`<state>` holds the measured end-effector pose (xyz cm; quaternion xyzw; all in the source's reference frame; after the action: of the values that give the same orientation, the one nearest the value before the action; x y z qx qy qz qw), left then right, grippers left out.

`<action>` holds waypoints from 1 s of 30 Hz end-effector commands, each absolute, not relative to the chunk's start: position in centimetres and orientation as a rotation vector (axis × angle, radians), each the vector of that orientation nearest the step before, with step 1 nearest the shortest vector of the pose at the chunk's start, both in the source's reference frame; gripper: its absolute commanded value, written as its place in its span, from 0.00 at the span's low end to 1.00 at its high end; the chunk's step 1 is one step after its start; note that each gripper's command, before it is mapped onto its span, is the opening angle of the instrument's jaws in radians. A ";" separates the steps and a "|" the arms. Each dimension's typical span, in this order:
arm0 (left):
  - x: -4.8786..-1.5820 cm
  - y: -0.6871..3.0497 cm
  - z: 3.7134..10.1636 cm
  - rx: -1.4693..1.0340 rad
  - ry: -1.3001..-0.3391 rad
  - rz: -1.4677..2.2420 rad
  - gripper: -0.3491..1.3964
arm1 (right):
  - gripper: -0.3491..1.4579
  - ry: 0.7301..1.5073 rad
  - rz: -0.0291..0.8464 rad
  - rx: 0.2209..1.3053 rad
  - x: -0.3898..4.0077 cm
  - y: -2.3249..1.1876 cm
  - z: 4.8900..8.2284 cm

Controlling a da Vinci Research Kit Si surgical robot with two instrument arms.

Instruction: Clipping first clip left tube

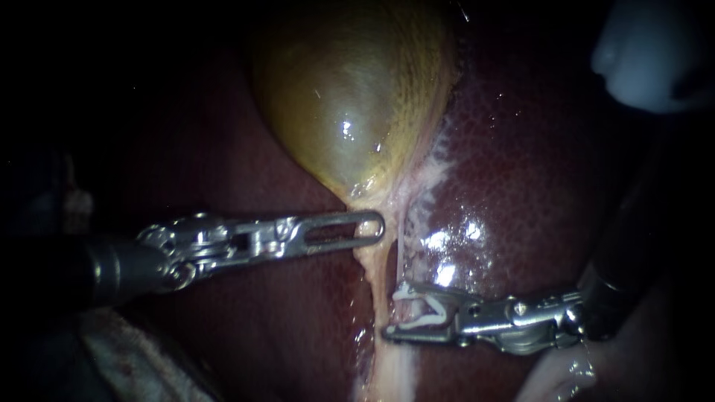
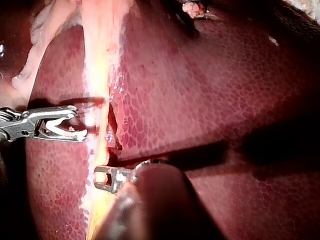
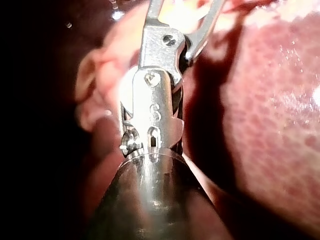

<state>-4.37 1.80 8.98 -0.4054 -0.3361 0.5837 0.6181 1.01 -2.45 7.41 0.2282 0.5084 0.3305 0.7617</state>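
The right instrument's claw (image 1: pixel 392 314) is spread wide, and a white clip (image 1: pixel 421 322) sits open between its two halves. The tips have reached the edge of the left tube (image 1: pixel 375 272), the broad pale strand running down from the gallbladder's narrow end. In the left wrist view the same claw (image 2: pixel 80 121) shows its tips just beside that strand (image 2: pixel 95 75), with the clip (image 2: pixel 60 131) loaded inside. In the right wrist view the two halves diverge ahead of the shaft and their tips are cut off by the frame.

A thin strand (image 1: pixel 402 246) runs alongside the left tube, on the side nearer the right instrument.

Higher on the tube, just under the gallbladder (image 1: pixel 350 97), the left instrument (image 1: pixel 261 238) comes in level, and its slotted tip lies against the pale tissue. I cannot tell whether its claw pinches the tissue or only rests there.

Dark red, wet liver (image 1: pixel 521 186) lies around and under everything.
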 end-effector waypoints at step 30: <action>-4.39 1.78 8.96 -0.932 -0.776 1.343 0.00 | 0.48 1.123 0.712 0.464 1.23 -2.56 8.02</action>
<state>-4.39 1.78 8.96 -0.4051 -0.3372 0.5836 0.6177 1.25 -2.57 8.05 0.2120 0.5165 0.3277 0.7622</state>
